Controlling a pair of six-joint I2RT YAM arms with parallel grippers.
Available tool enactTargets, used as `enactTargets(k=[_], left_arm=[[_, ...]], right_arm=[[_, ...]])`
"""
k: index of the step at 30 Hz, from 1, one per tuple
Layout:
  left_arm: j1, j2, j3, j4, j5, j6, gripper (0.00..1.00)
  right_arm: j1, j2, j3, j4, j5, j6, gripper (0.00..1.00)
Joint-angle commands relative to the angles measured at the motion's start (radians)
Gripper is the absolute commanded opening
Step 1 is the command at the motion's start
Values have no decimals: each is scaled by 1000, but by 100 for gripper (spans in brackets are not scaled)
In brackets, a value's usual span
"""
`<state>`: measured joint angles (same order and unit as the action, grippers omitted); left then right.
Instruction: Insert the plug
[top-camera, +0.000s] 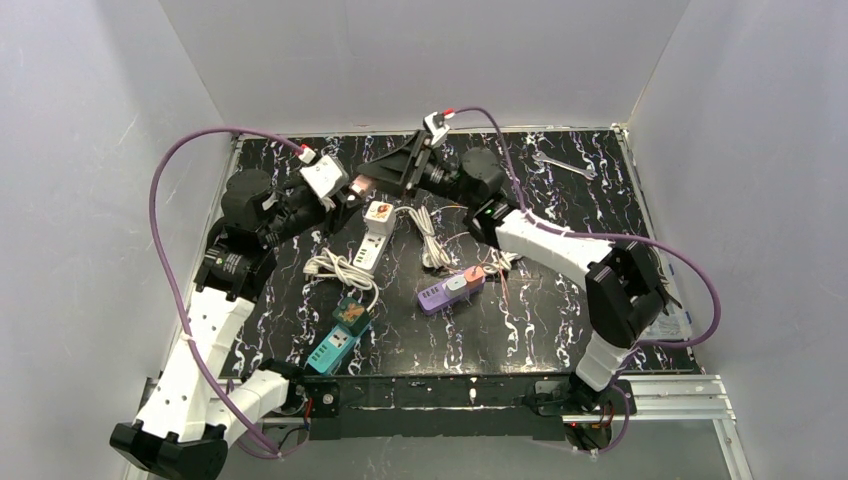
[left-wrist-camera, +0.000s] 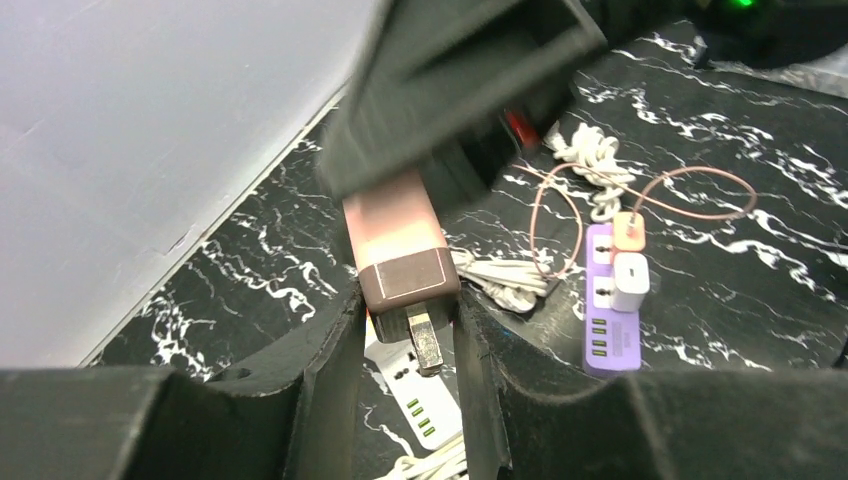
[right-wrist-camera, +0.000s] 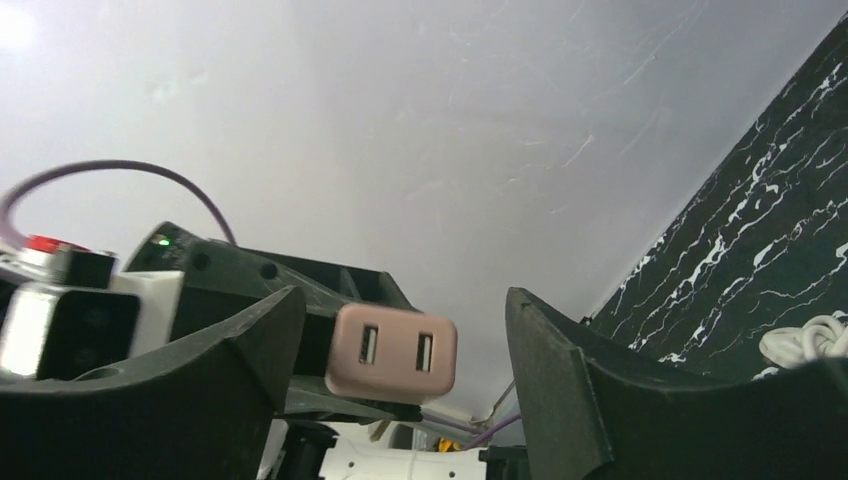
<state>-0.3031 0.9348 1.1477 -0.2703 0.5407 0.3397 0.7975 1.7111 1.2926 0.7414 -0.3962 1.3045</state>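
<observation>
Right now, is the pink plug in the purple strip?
No, the left gripper holds the pink plug up, away from the purple strip.

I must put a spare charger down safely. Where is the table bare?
Bare patches: on the near side of the purple power strip, right of the teal power strip; and between the wrench and the right arm. Crowded: around the white power strip and coiled cables.

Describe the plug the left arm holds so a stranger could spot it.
Over the black marbled table, look far back, left of centre. Pinched in the left gripper is a dusty-pink charger plug; unlike the white charger in the purple power strip, it is held in the air.
</observation>
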Motion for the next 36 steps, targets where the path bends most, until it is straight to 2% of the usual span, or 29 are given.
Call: enactTargets(k=[1,9,16,22,24,29,32,36], left_arm=[[-4,-25,40,-85,122,73,0],[-4,-39,26,-151,186,237,0],[-4,-58,20,-180,220,411,0],[-4,-64,20,-197,241,495,0],[-4,-71,14,-200,248,513,0],[-5,-76,11,-218,255,541,0],[-5,-72,11,-222,260,542,0],[-5,-62,12,-222,263,540,0]], right_arm=[[-88,-2,26,205,-264,116,79],[-95,16,87,161,-544,111,77],[-95,-2,164,-251,-604,-173,73],[-93,1,187,-426,-597,-298,62],[-92,1,187,-439,-596,-310,57],[-90,-4,197,-439,-609,-326,57],[-77,-5,195,-418,-623,-325,52],[-50,-12,149,-283,-652,-258,52]])
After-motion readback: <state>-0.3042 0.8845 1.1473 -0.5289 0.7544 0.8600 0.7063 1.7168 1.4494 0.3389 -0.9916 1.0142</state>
